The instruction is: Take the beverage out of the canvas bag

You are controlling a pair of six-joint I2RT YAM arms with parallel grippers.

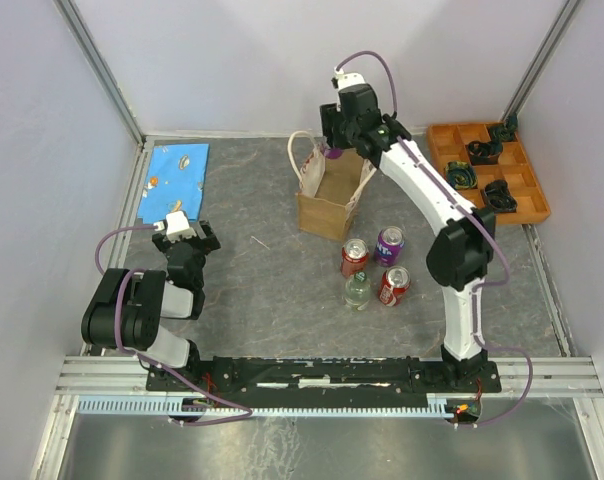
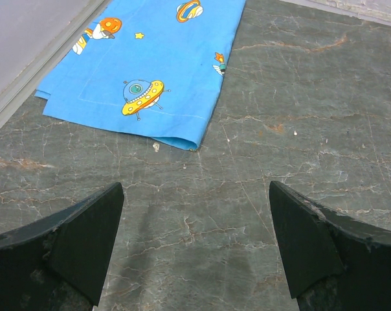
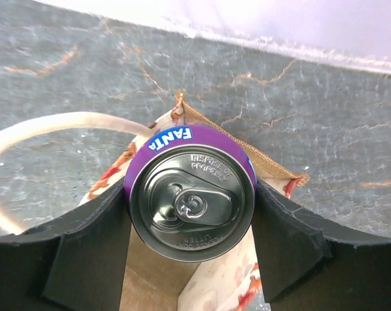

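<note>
Purple aluminium, round-topped: we saw the Fanta can (image 3: 190,194) clamped in our right gripper (image 3: 190,220), just above the boxy tan canvas bag (image 1: 327,210). Three cans (image 1: 354,256) and a clear bottle (image 1: 358,290) stood near. Our left gripper (image 2: 195,240) hung spread over the marbled table (image 2: 312,116).

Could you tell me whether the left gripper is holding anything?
No, the left gripper stands wide open, with only tabletop showing between its jaws.

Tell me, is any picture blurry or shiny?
Right wrist: the purple can is sharp, its lid glinting softly; the wall behind looks blurry. Left wrist: the blue cloth is crisp, a faint shadow lies on the table. Top external: even light, no glare.
</note>
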